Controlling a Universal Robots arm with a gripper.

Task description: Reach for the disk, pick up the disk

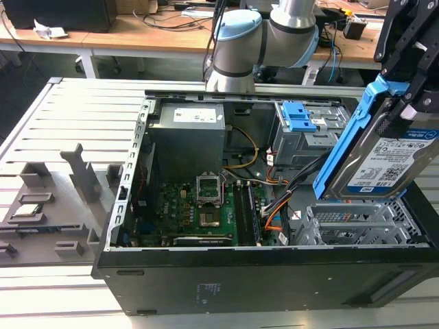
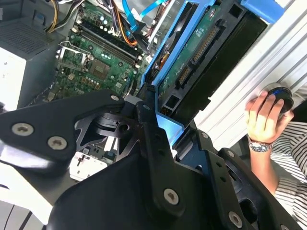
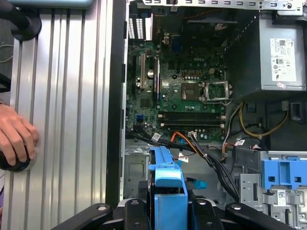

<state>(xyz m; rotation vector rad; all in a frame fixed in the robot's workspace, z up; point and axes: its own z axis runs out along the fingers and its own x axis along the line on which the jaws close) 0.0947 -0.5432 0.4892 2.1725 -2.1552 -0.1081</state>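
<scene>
The arm (image 1: 274,34) bends over from behind the open computer case (image 1: 260,274), and its black claw (image 1: 405,62) hangs at the exterior view's right, clamped on the disk (image 1: 384,161) — the drive is lifted clear, tilted steeply above the grey cage bays (image 1: 357,223), its label facing outward and its blue rail (image 1: 346,147) running up one edge. In the second wrist view the black fingers (image 2: 153,143) press either side of the blue frame, with the disk's green underside (image 2: 192,52) showing. The claw's upper part is cut off at the picture's edge. A person's hand (image 3: 17,139) rests on a dark object on the slatted table (image 3: 67,120) — what it is, I cannot tell.
</scene>
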